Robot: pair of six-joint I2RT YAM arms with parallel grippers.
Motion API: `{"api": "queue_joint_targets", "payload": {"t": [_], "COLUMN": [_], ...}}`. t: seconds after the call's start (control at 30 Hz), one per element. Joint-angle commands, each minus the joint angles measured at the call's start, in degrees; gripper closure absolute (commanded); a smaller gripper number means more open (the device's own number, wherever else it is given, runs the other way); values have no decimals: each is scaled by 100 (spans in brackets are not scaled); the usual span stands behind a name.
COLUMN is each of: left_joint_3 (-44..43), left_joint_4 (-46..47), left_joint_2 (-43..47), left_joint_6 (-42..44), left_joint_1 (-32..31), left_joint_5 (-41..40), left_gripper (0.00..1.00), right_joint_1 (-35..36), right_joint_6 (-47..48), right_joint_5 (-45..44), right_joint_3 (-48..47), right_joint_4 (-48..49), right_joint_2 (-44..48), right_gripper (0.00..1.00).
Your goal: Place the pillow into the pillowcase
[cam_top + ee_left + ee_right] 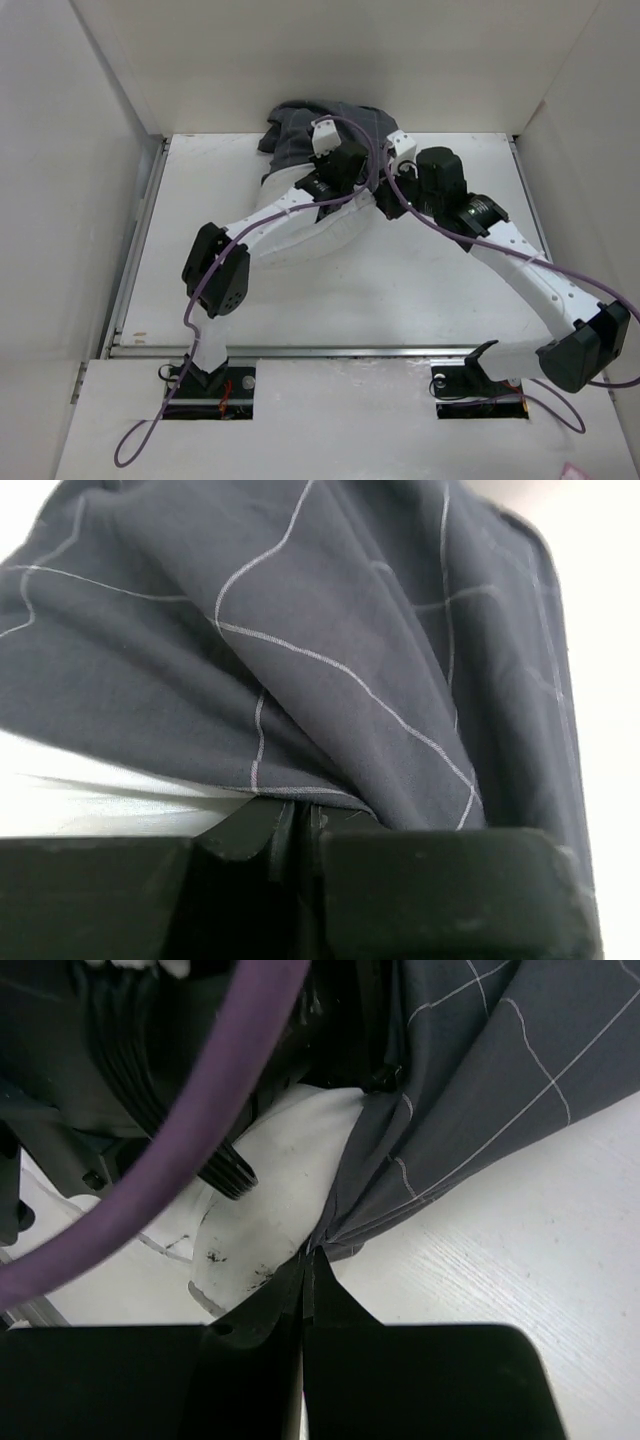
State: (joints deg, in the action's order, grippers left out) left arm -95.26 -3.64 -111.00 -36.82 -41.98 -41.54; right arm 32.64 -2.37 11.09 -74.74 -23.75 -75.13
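The white pillow (310, 232) lies mid-table, its far end inside the dark grey grid-lined pillowcase (310, 125), which bunches against the back wall. My left gripper (335, 165) is over the pillow's far part, shut on the pillowcase's hem (300, 798); white pillow (90, 800) shows under the cloth. My right gripper (392, 160) is just right of it, shut on the pillowcase's edge (330, 1242), with the pillow (280, 1200) beside the pinch. The pillowcase (480, 1070) fans out above the white table.
White walls enclose the table (430, 290) at the back and both sides. A metal rail (330, 351) runs along the near edge. Purple cables (200, 300) loop along both arms; one cable (190, 1130) crosses the right wrist view.
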Motion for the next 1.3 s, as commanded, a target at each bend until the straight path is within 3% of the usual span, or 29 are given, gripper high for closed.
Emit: {"api": "queue_joint_targets", "payload": {"t": [0.0,0.03,0.07,0.1,0.23,0.3,0.47,0.7,0.87,0.93,1.07,1.1,1.13,1.17,1.2,1.27], "left_joint_3": [-299,-300,-213,-21,850,1123,1694,2345,2776,3127,2997,2935,2848,2586,2452,2067], "left_joint_4": [761,664,584,523,366,241,-540,-1393,-1710,-1326,-1323,-1324,-1324,-1219,-1149,-956], "left_joint_2": [-361,-309,-221,-98,1094,1544,2748,3733,3507,3314,2517,2322,2120,1770,1644,1555], "left_joint_6": [-352,-352,-213,-107,569,876,1159,1352,1854,1950,1889,1889,1889,1828,1723,1582], "left_joint_1": [137,137,137,137,84,84,84,84,84,84,84,84,84,84,84,137], "left_joint_5": [-102,152,224,312,813,1313,1938,2448,3695,4099,4154,4084,4005,3900,3655,3478], "left_gripper": [94,79,47,34,17,3,0,0,0,0,0,8,26,95,100,100], "right_joint_1": [172,172,172,172,172,111,58,5,-48,-48,-48,-48,-48,-48,-48,-48], "right_joint_6": [-281,-281,-334,-334,-527,-580,-580,-633,-633,-633,-633,-633,-633,-633,-633,-572], "right_joint_5": [1072,940,573,378,-369,-729,-1073,-1083,-881,-784,-556,-434,-372,-371,-275,-222], "right_joint_3": [-630,-699,-700,-752,-805,-805,-673,-542,-647,-647,-647,-647,-647,-647,-647,-647], "right_joint_4": [-85,-225,-279,-332,-604,-684,-824,-824,-824,-824,-824,-824,-824,-824,-824,-903], "right_joint_2": [377,377,307,228,87,26,25,-89,-195,-195,-142,-142,-81,-28,-28,25], "right_gripper": [100,100,100,100,100,100,100,100,100,100,100,100,100,100,100,100]}}
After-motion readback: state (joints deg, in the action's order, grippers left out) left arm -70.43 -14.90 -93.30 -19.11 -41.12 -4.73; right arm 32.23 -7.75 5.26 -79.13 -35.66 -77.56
